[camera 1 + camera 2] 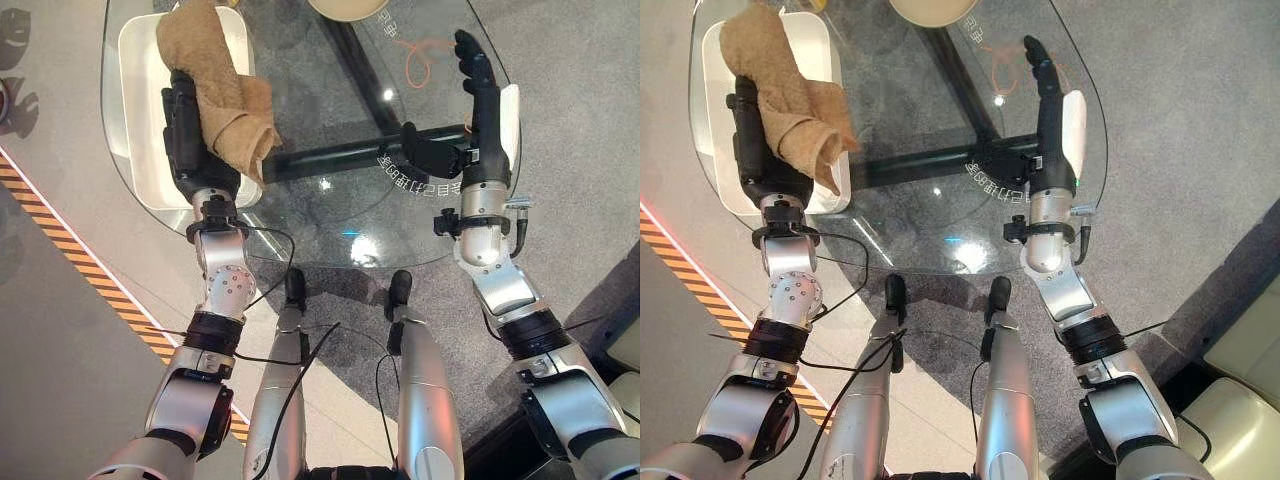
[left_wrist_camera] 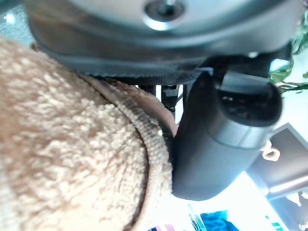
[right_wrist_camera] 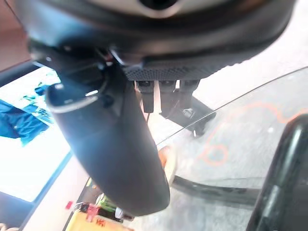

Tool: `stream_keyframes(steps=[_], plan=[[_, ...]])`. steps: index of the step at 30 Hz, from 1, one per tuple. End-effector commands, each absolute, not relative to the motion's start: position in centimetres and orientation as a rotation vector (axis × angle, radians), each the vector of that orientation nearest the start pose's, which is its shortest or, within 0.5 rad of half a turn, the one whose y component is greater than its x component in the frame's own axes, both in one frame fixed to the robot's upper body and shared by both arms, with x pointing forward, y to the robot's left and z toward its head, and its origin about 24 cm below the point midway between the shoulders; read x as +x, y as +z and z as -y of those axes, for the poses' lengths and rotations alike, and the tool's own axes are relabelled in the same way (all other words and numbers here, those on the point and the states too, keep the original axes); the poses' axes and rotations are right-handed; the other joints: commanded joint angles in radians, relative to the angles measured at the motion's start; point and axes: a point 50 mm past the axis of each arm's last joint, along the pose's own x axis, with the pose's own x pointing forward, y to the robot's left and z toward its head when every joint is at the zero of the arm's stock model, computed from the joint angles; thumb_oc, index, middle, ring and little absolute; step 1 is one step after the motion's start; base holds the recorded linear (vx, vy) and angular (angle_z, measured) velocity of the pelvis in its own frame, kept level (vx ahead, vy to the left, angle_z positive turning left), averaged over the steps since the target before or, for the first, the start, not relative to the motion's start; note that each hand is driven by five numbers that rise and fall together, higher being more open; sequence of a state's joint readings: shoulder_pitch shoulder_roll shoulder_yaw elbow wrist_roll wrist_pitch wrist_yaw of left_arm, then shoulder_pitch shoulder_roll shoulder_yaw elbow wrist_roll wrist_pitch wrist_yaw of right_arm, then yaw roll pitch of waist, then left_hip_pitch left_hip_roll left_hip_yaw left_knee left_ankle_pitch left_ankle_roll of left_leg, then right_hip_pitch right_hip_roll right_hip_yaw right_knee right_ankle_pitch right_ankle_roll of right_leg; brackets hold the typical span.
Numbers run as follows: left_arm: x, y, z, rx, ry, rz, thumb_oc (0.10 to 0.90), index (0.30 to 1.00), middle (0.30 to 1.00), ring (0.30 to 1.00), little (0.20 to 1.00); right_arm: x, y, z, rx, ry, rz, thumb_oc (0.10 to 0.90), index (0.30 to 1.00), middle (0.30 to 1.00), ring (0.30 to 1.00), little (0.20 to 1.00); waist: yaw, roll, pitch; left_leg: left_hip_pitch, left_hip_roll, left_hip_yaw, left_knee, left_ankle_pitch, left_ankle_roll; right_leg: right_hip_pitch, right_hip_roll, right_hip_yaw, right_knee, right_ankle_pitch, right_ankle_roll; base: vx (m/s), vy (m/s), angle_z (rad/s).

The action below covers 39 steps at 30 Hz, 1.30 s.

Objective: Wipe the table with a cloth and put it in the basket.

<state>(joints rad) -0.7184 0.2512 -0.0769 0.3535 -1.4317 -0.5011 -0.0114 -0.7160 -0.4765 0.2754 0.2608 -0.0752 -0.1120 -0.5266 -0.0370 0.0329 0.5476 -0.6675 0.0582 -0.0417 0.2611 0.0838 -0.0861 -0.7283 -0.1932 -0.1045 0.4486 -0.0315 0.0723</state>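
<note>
Left hand fingers hidden under the tan cloth, so can't tell if they're clenched or loose; cloth drapes over the hand, above the white basket at the left edge of the glass table. Right hand fingers straight, released, holding nothing, over the table's right side. Round beige dish at the far edge.

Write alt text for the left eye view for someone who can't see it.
The left robot hand holds a tan cloth over a white basket at the left edge of a glass table. The right robot hand hangs open over the table's right side.
</note>
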Motion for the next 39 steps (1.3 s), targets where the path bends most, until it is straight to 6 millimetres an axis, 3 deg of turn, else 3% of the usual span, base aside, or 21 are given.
stream_keyframes(steps=[1, 5, 19, 28, 39], plan=[[33.8, 27.7, -20.1, -1.114, -0.194, 1.025, 0.1, 0.3, 0.3, 0.3, 0.2, 33.2, 26.1, 15.9, -0.383, -0.307, 0.915, 0.8, 0.9, 0.9, 0.9, 0.9, 0.007, -0.017, -0.028, 0.009, -0.047, 0.071, 0.074, -0.105, 0.076, 0.043, 0.049, 0.022, -0.074, 0.025, 0.002, 0.0, 0.0, 0.0], [33.9, 28.0, -20.7, -1.085, -0.157, 1.029, 0.1, 0.3, 0.3, 0.3, 0.2, 33.6, 25.8, 17.3, -0.384, -0.386, 0.88, 0.8, 0.9, 0.9, 0.9, 0.9, 0.005, -0.018, -0.028, 0.014, -0.043, 0.074, 0.069, -0.104, 0.074, 0.049, 0.05, 0.023, -0.079, 0.024, 0.001, 0.0, 0.0, 0.0], [34.6, 29.5, -25.7, -0.926, 0.119, 1.046, 0.1, 0.3, 0.3, 0.3, 0.2, 35.3, 21.4, 26.3, -0.257, -0.857, 0.592, 0.8, 0.9, 0.9, 0.9, 0.9, 0.002, -0.014, -0.028, 0.0, -0.032, 0.076, 0.069, -0.102, 0.065, 0.036, 0.053, 0.022, -0.078, 0.022, -0.004, 0.0, 0.001, 0.0], [34.9, 31.1, -27.6, -0.813, 0.261, 1.03, 0.1, 0.3, 0.3, 0.3, 0.2, 35.4, 18.3, 29.5, -0.254, -1.015, 0.409, 0.8, 0.9, 0.9, 0.9, 0.9, -0.001, -0.009, -0.028, -0.008, -0.024, 0.077, 0.079, -0.112, 0.06, 0.029, 0.055, 0.024, -0.066, 0.008, -0.009, 0.0, 0.0, 0.0], [35.3, 32.7, -29.2, -0.576, 0.472, 0.951, 0.1, 0.3, 0.3, 0.3, 0.2, 33.6, 12.3, 33.8, -0.302, -1.116, 0.108, 0.8, 0.9, 0.9, 0.9, 0.9, -0.003, -0.007, -0.028, -0.02, -0.014, 0.079, 0.085, -0.116, 0.061, 0.021, 0.062, 0.026, -0.061, 0.0, -0.013, 0.0, -0.002, -0.01]])
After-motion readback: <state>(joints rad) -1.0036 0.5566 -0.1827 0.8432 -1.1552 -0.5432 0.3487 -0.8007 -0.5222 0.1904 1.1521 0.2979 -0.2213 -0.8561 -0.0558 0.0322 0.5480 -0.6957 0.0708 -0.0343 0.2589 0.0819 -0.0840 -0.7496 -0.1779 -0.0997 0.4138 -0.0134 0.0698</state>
